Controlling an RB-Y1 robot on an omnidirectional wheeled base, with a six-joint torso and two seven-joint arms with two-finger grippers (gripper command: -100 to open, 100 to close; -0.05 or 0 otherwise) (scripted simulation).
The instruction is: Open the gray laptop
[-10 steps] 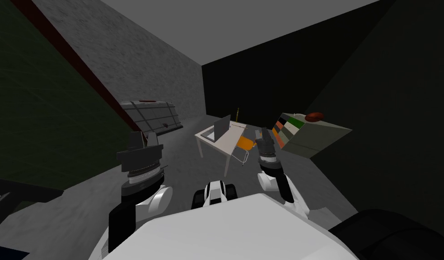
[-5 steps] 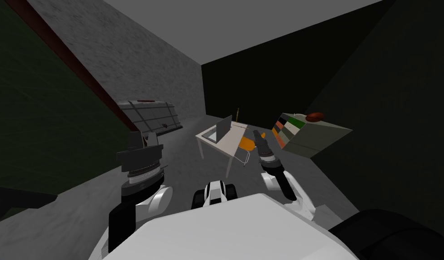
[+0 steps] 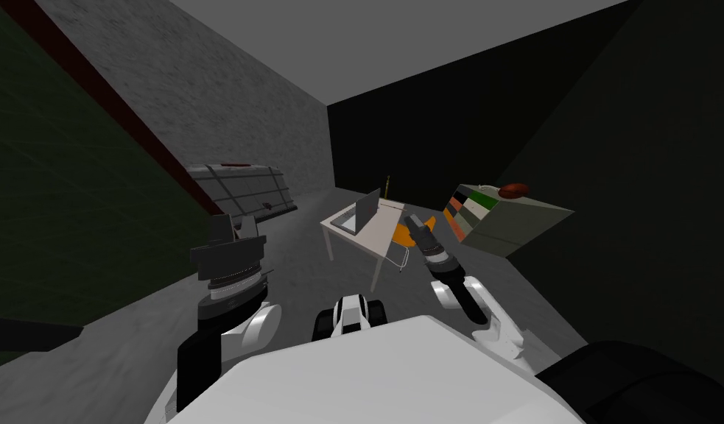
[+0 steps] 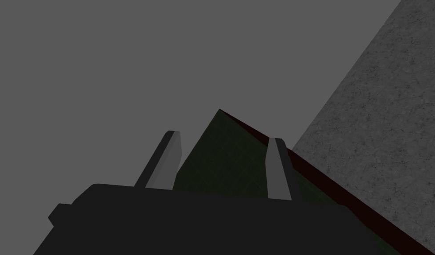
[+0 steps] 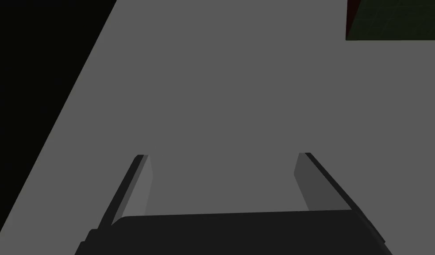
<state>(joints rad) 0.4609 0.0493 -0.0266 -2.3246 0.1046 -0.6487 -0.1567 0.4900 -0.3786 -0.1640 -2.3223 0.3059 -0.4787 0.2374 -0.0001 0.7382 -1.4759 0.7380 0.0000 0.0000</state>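
Note:
A grey laptop (image 3: 359, 213) stands on a white table (image 3: 373, 232) across the room, its lid raised roughly upright. My right gripper (image 3: 411, 221) is lifted in front of me, seen just right of the table's near end but well short of it; its fingers (image 5: 139, 183) stand wide apart with nothing between them. My left gripper (image 3: 231, 228) is held up at my left, far from the table, and its fingers (image 4: 276, 168) are open and empty.
An orange chair (image 3: 401, 239) stands at the table's right side. A low cabinet with coloured fronts (image 3: 493, 217) and a dark red thing on top is at the right. A grey slatted piece of furniture (image 3: 242, 188) lies along the left wall. Grey floor (image 3: 308, 258) lies between me and the table.
My right arm has swung out to the right at the elbow, and its gripper has tipped leftward toward the table. The left arm has not moved.

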